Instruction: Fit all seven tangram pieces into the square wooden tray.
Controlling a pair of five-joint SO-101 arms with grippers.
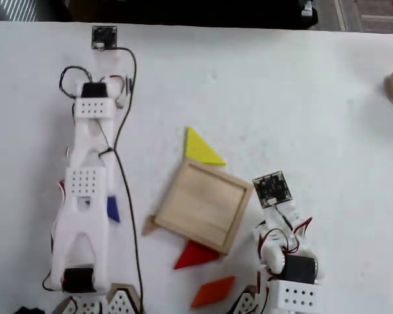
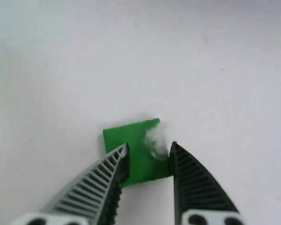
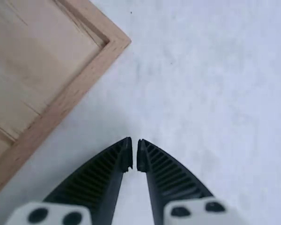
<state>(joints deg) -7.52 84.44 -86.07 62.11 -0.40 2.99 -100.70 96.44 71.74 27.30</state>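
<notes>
My left gripper (image 2: 149,151) is spread open, its tips straddling a flat green square piece (image 2: 136,140) on the white table (image 2: 201,70). My right gripper (image 3: 134,154) is pinched closed on nothing, just beside a corner of the square wooden tray (image 3: 75,89), whose floor lies bare. An orange parallelogram piece (image 1: 213,291) lies nearest my bases. A red triangle piece (image 1: 195,254) sits against the tray's near edge. A yellow triangle piece (image 1: 200,149) touches its far edge.

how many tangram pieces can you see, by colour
yellow piece: 1
red piece: 1
orange piece: 1
blue piece: 1
green piece: 1
tan bit at the tray corner: unclear, not counted
total: 5
</notes>
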